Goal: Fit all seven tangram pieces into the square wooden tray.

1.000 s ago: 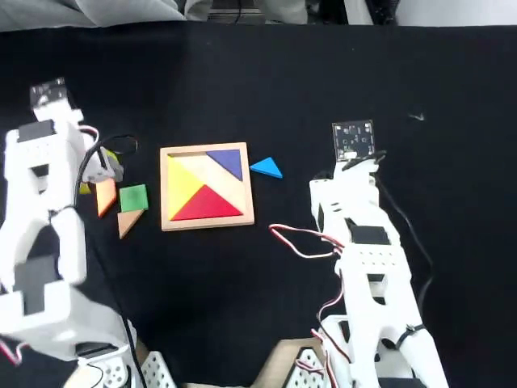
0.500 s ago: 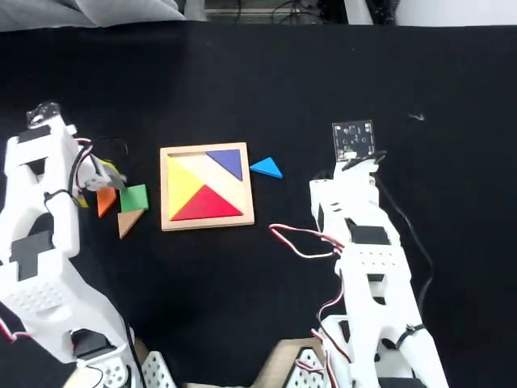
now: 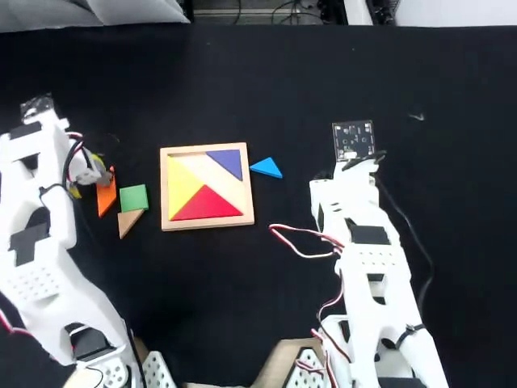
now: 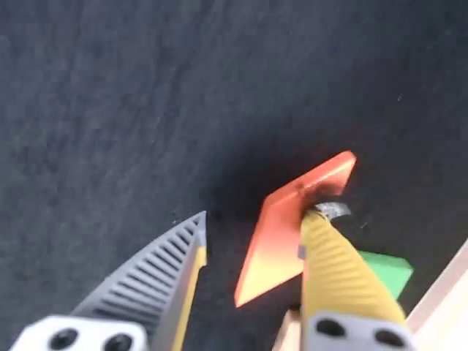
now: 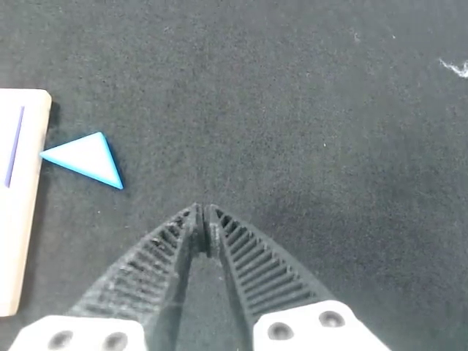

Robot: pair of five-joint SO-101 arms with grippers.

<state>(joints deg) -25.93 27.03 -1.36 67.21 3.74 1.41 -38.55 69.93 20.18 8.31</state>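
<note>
Pieces (image 3: 184, 187) of yellow, red and blue are lying in the wooden tray (image 3: 208, 224) on the black bench (image 3: 266, 81). The left pincer (image 4: 259, 216) is gaping apart, one finger touching the orange piece (image 4: 289, 227) beside the green square (image 3: 133, 197). The right pincer (image 5: 202, 212) is sitting pressed together near the light-blue triangle (image 5: 86, 159).

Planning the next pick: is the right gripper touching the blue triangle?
Apart. The right wrist view shows the right gripper, shut, with a plain stretch of black cloth between its tips and the blue triangle.
</note>
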